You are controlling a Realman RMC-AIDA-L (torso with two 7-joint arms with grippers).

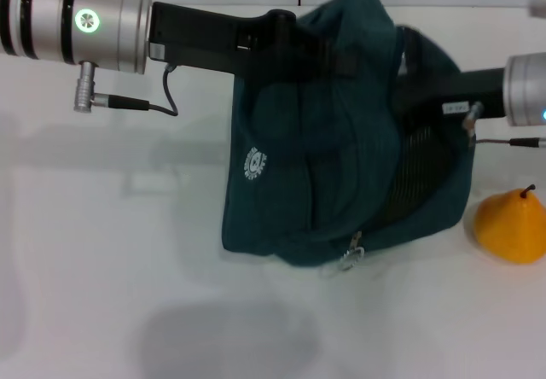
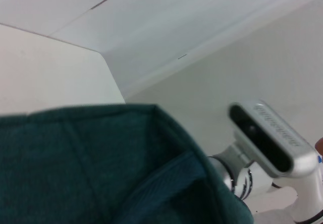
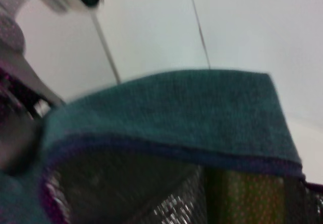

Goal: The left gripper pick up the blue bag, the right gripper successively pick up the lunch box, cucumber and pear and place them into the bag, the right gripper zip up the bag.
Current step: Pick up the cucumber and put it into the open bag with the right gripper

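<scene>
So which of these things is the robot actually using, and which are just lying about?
In use:
- bag, lifted by the left gripper
- right gripper, reaching into the bag
- pear, waiting on the table

Lying about:
- nothing else visible; lunch box and cucumber can't be made out

The silver left arm with a black left gripper [image 1: 286, 42] reaches in horizontally; the black right gripper [image 1: 409, 84] comes from the opposite side.

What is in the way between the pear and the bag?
Nothing visible. The pear sits on the white table just beside the bag, with only bare table between them. The right gripper reaches into the bag's open top, so it must come out first.
</scene>
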